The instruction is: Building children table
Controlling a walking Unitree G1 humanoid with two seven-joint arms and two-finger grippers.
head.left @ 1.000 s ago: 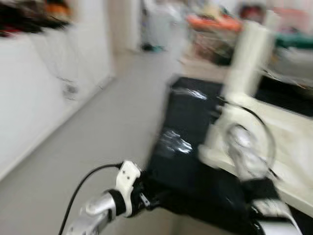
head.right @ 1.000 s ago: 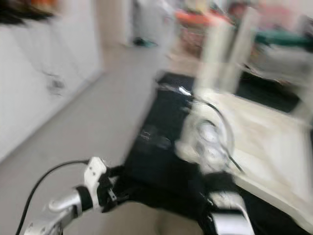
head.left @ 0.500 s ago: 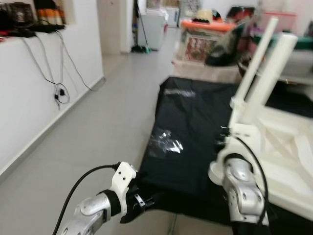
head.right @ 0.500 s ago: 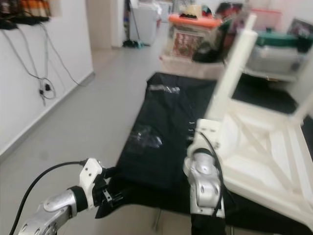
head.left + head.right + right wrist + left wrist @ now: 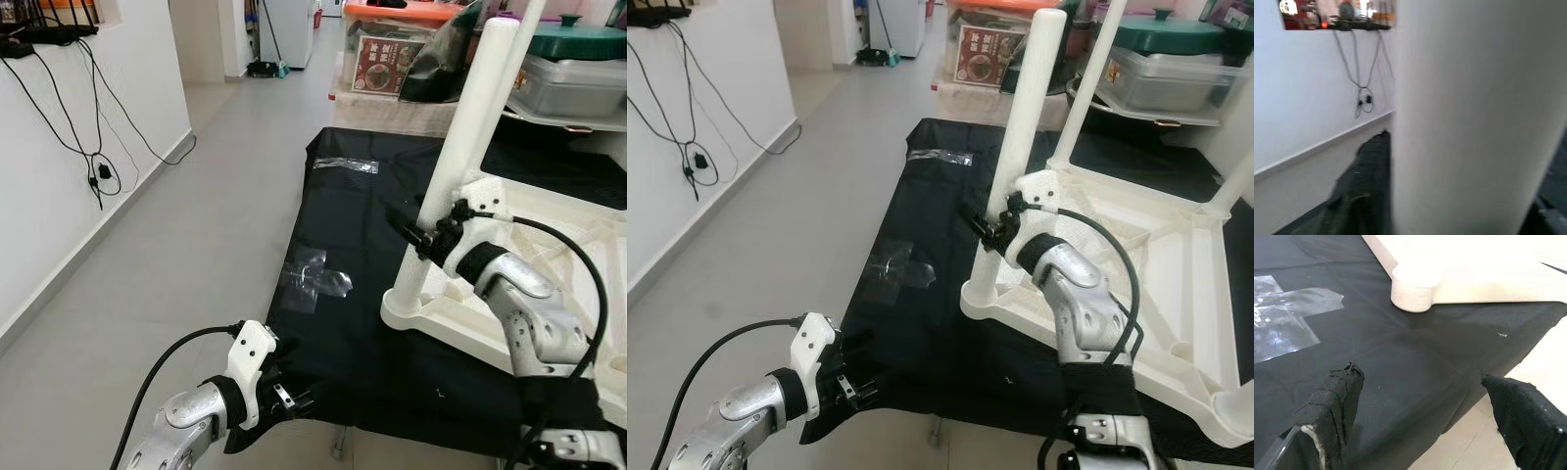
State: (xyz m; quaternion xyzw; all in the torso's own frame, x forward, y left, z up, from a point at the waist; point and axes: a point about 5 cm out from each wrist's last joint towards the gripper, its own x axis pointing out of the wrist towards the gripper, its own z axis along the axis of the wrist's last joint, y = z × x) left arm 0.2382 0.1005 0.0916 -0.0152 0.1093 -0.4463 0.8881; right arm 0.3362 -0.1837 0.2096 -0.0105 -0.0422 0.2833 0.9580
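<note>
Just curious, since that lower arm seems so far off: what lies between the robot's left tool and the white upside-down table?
Only black cloth: in the left wrist view a bare stretch of it separates the left tool from the table corner.

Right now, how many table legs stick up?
3: near leg at the right end effector, second leg behind it, third leg at the right edge. More may be hidden.

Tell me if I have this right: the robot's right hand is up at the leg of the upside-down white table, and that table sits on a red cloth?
Not quite: the cloth is black, not red, as the left eye view shows. The rest holds: the right hand is up at the leg of the upside-down white table.
</note>
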